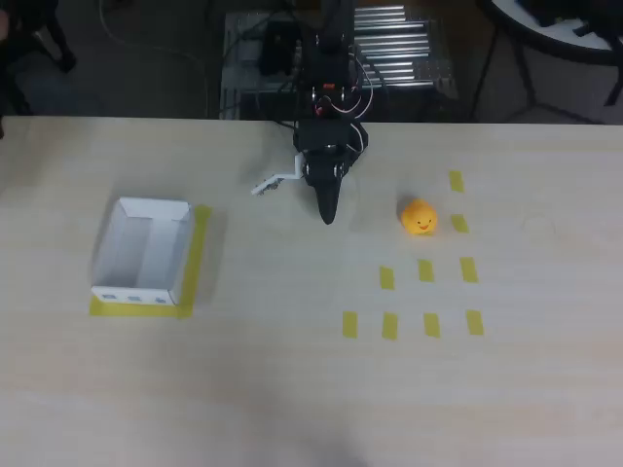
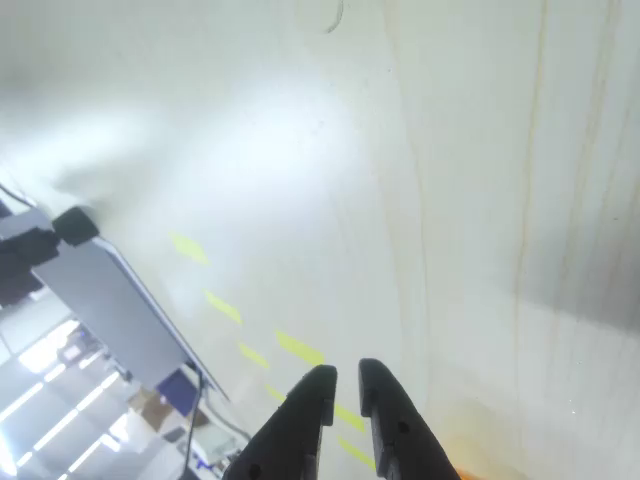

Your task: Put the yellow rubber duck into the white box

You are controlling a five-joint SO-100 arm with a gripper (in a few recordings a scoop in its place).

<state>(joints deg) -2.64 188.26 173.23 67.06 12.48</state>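
text: none readable | labels: none | numbers: none

Orange-yellow duck (image 1: 419,217); white box (image 1: 143,253)

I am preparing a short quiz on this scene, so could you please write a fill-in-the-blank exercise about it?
1. In the overhead view, the yellow rubber duck lies to the ____ of the gripper.
2. The white box holds ____.
3. The box sits on a patch of ____ tape.
4. In the wrist view, the gripper jaws are nearly ____.

Missing words: right; nothing; yellow; shut
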